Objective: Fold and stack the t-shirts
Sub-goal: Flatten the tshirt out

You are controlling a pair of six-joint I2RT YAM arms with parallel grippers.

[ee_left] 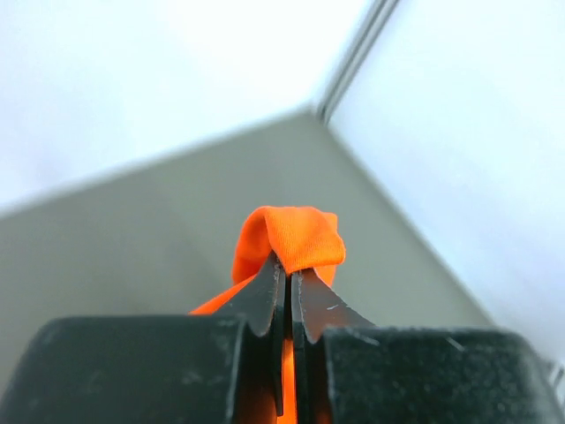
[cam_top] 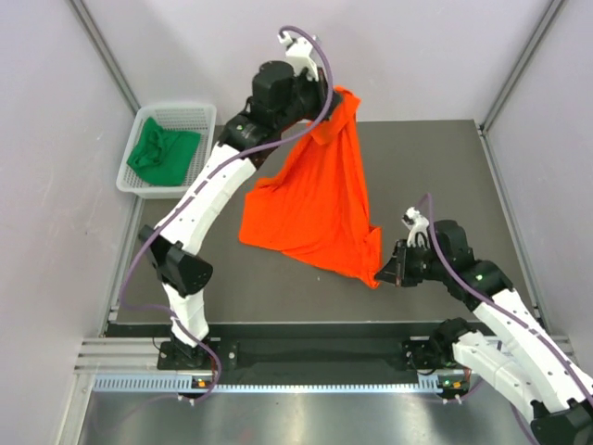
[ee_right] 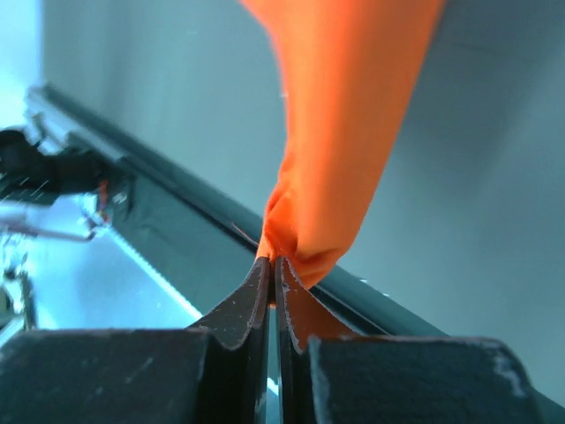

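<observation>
Plain bright orange t-shirt (cam_top: 320, 199); green t-shirt (cam_top: 162, 153) seemingly plain too; basket (cam_top: 181, 110) white mesh; table (cam_top: 435, 176) dark grey

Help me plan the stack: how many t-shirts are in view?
2. The orange t-shirt is held between the left gripper and right gripper; the green t-shirt lies bunched in the white basket at far left. Another could hide beneath it.

The gripper (ee_right: 272, 265) has its two dark jaws pressed together on a bunched corner of the orange shirt (ee_right: 344, 115). From the pinch the cloth widens upward and runs out of the top of the frame. Behind it lies the grey table (ee_right: 477, 221), its dark edge rail (ee_right: 177, 216) crossing diagonally. Blurred cables (ee_right: 48, 168) sit at the far left.
</observation>
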